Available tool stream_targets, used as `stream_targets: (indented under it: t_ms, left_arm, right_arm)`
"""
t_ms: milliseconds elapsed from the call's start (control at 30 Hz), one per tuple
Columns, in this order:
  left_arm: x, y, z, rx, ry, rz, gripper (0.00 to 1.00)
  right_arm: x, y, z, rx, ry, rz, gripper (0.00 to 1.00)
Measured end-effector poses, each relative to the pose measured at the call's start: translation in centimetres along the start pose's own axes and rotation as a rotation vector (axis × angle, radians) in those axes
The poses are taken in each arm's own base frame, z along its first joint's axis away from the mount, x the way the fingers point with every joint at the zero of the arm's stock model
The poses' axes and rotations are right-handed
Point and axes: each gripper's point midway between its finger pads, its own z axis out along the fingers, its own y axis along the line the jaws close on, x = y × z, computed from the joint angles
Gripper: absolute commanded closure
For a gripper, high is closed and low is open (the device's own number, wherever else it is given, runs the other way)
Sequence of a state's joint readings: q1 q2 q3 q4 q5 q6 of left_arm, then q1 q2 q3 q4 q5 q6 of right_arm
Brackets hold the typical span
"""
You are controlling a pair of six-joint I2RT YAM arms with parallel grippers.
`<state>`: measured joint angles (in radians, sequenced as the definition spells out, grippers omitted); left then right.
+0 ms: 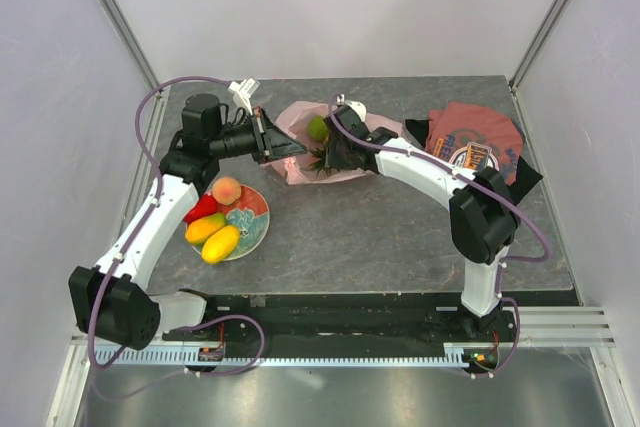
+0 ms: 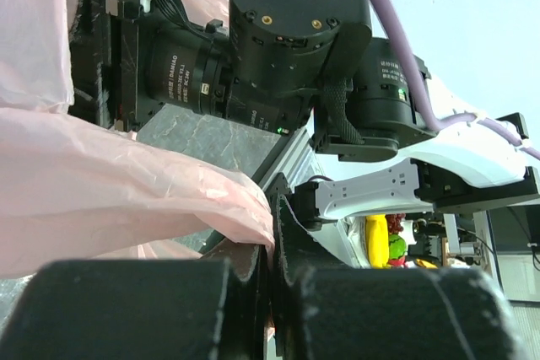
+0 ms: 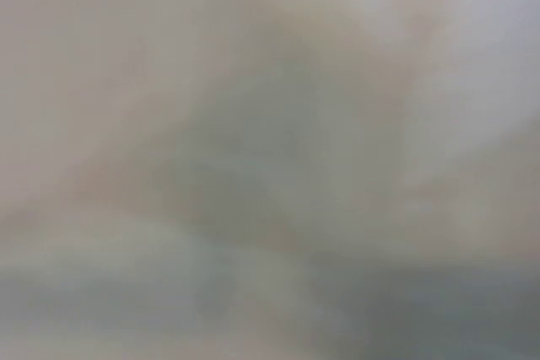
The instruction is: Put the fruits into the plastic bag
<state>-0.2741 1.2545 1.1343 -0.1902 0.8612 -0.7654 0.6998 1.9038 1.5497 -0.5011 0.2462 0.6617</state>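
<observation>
The pale-pink plastic bag [image 1: 296, 167] lies at the back middle of the table. My left gripper [image 1: 283, 146] is shut on its left edge; in the left wrist view the jaws [image 2: 274, 238] pinch the pink film [image 2: 126, 200]. My right gripper [image 1: 335, 154] reaches into the bag's mouth, and its fingers are hidden there. A green round fruit [image 1: 318, 128] sits at the mouth beside it, with dark green leaves [image 1: 318, 163] just below. A peach [image 1: 227, 190], a red pepper-like piece [image 1: 200, 208] and two yellow mangoes [image 1: 219, 244] lie on the plate. The right wrist view is a pale blur.
The patterned plate [image 1: 256, 221] stands at the front left, close to my left arm. A folded dark-red printed T-shirt [image 1: 474, 140] lies at the back right, behind the right arm's elbow [image 1: 483, 222]. The right wrist's housing [image 2: 278, 40] takes up the upper middle of the left wrist view.
</observation>
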Motion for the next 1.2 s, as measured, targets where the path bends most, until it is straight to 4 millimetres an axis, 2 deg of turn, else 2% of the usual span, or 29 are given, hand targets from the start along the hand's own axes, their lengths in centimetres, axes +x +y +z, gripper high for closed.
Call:
stream_targets:
  t_ms: [133,167,267,367,533,900,1100,1200]
  left_arm:
    - [-0.3,0.5,0.3,-0.012,-0.001,-0.011,0.98]
    - [-0.5,0.7,0.4,-0.015,-0.001,-0.013,0.98]
    - [-0.9,1.1,0.4,-0.030,-0.006,-0.022,0.98]
    - [-1.2,1.4,0.4,-0.038,-0.011,-0.026,0.99]
    - [-1.9,2.2,0.3,-0.055,-0.022,-0.036,0.98]
    - [-3.6,3.4,-0.3,-0.085,-0.054,-0.039,0.98]
    - [-3.9,3.9,-0.3,-0.101,-0.045,-0.033,0.98]
    - [-4.1,4.1,-0.4,-0.109,-0.043,-0.026,0.98]
  right_arm:
    - [0.7,0.7,0.1,-0.052,0.019,-0.023,0.38]
    - [0.8,0.8,0.0,-0.060,0.021,-0.029,0.32]
    - [0.9,1.2,-0.9,-0.095,0.023,-0.043,0.23]
    - [0.3,1.7,-2.3,-0.143,0.000,-0.051,0.19]
    - [-1.6,2.9,-6.0,-0.245,-0.071,-0.052,0.17]
    - [-4.1,4.6,-14.6,-0.468,-0.226,-0.096,0.19]
    - [-4.3,6.0,-16.9,-0.514,-0.278,-0.144,0.18]
    - [-5.0,5.3,-17.6,-0.465,-0.306,-0.138,0.16]
